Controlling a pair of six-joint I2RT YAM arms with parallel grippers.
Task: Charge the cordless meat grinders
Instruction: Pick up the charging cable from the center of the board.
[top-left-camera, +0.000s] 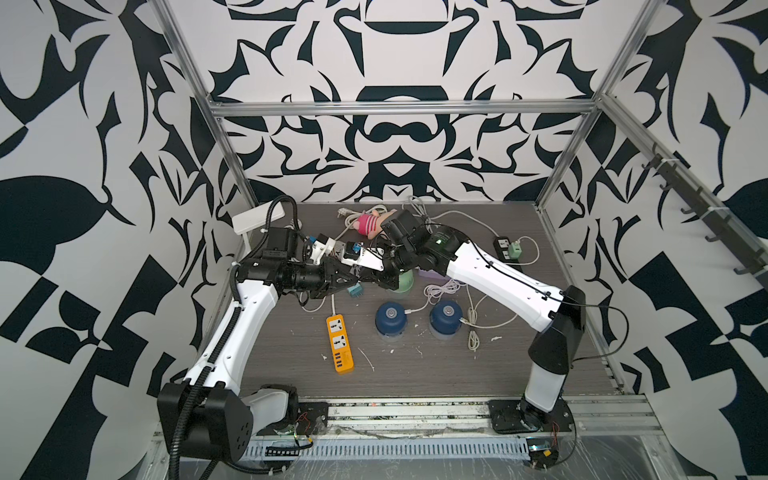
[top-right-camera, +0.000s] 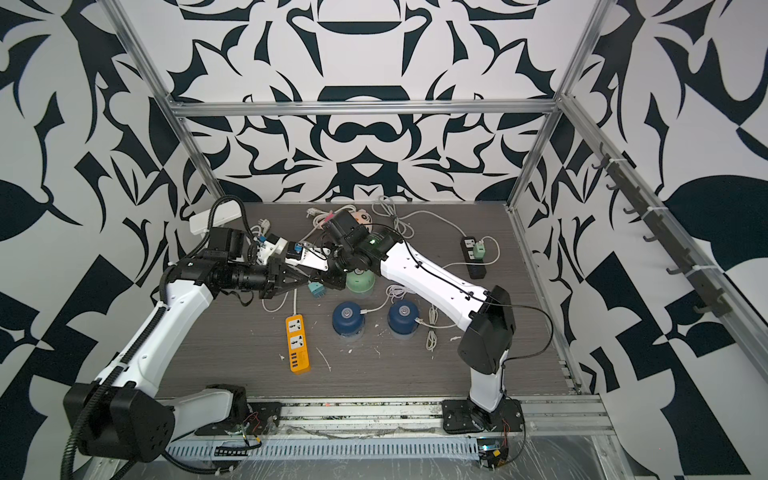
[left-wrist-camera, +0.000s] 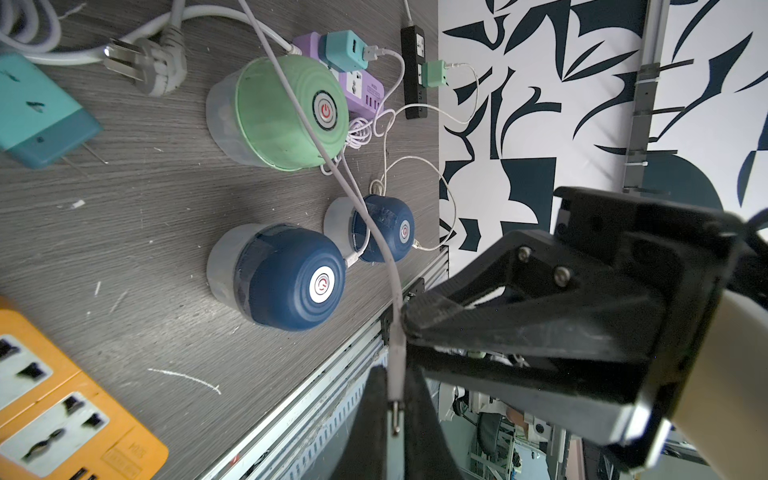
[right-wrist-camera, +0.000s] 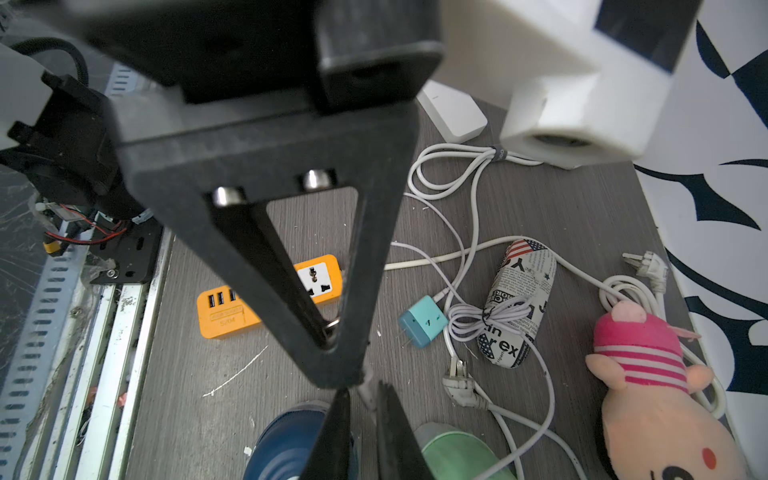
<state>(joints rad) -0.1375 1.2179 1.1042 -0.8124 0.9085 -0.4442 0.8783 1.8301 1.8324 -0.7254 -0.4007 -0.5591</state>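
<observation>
Jaws of the left gripper (left-wrist-camera: 395, 374) are pressed together on a grey charging cable (left-wrist-camera: 397, 353), pinching it just behind its small metal plug. The jaws of the right gripper (right-wrist-camera: 366, 395) nip the same cable a little further along, so the two grippers meet tip to tip above the middle of the desk (top-left-camera: 415, 374). Nearest to the arm bases lies an orange power strip (top-left-camera: 340, 344), flat, with its sockets facing up. Beyond it stand the two dark blue grinders, upright, side by side but apart: the left blue grinder (top-left-camera: 390, 318) and the right blue grinder (top-left-camera: 446, 313), each with a thin white lead reaching its side. Behind them stands the mint green grinder (top-left-camera: 405, 284), also upright, partly hidden under the right wrist in both top views; in the left wrist view the held cable passes across its dome. A loose teal adapter (top-left-camera: 354, 291) lies on the desk just beside it, below the grippers. A purple power strip (left-wrist-camera: 365, 83) sits just to the right of the green grinder and carries a second teal adapter (left-wrist-camera: 345, 50). Further off, toward the right edge, a black power strip (top-left-camera: 503, 248) holds a green adapter (top-left-camera: 516, 250). At the far end of the desk lie a bundled white cord (right-wrist-camera: 496, 153), a case printed like a newspaper (right-wrist-camera: 519, 299), a pink striped plush toy (top-left-camera: 370, 224) and a white box (top-left-camera: 257, 218).
</observation>
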